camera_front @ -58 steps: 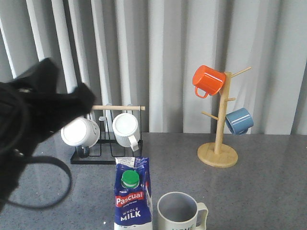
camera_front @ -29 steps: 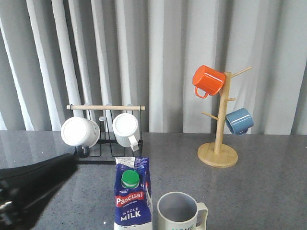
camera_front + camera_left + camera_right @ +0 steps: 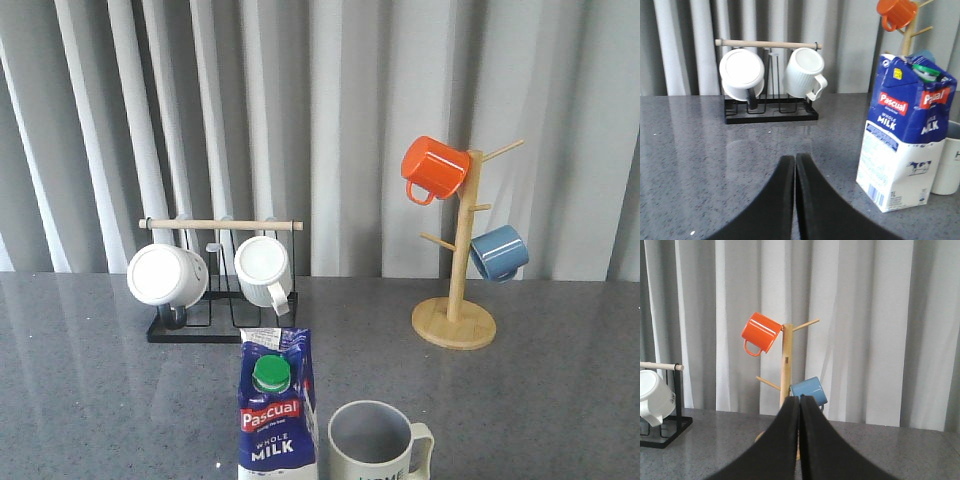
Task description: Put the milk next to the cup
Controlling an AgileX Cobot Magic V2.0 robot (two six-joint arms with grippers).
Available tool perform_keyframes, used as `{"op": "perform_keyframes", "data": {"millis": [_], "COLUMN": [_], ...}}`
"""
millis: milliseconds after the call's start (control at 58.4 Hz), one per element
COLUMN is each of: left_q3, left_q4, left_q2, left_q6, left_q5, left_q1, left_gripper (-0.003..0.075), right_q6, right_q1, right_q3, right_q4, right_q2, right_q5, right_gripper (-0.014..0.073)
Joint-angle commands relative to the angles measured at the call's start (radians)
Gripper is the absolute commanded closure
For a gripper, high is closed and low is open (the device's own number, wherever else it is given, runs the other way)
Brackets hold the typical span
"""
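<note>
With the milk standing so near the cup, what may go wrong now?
1. The milk is tall and stands upright close beside the cup; a bump could tip it onto the cup.
2. The shut left gripper is low near the carton, so a sideways sweep might knock it.

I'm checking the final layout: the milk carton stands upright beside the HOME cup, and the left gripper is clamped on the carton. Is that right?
Not quite. The milk carton does stand upright beside the HOME cup, but the left gripper is not clamped on it. The left wrist view shows its fingers shut on nothing, with the carton standing free off to one side.
</note>
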Motion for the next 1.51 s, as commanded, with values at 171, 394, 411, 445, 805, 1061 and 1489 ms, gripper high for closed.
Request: {"op": "perform_keyframes", "data": {"millis": [171, 394, 411, 445, 805, 1061, 1489], "left_q3": [0.143, 0.142, 0.142, 0.142, 0.142, 0.140, 0.140], "left_q4": [0.030, 0.033, 0.033, 0.033, 0.035, 0.035, 0.035], "left_q2": [-0.262, -0.326, -0.326, -0.326, -0.327, -0.326, -0.326], "left_q6": [-0.008, -0.007, -0.007, -0.007, -0.009, -0.009, -0.009], "left_q5": [-0.028, 0.102, 0.102, 0.103, 0.107, 0.108, 0.108], "left_q1": [0.132, 0.154, 0.154, 0.153, 0.153, 0.153, 0.153], "left_gripper": [0.0727, 0.0727, 0.0727, 0.0727, 0.0727, 0.0727, 0.0727], "right_q6": [-0.002, -0.002, -0.002, -0.002, -0.002, -0.002, -0.002], "right_q1": [-0.004, -0.004, -0.004, -0.004, -0.004, -0.004, -0.004], "right_q3": [-0.027, -0.027, -0.027, -0.027, -0.027, -0.027, -0.027], "right_q4": [-0.005, -0.005, -0.005, -0.005, -0.005, -0.005, -0.005], "right_q2": [0.000, 0.000, 0.000, 0.000, 0.000, 0.000, 0.000], "right_q5": [-0.070, -0.070, -0.069, -0.069, -0.070, -0.070, -0.070], "right_gripper": [0.0603, 0.0603, 0.0603, 0.0603, 0.0603, 0.0603, 0.0603]}}
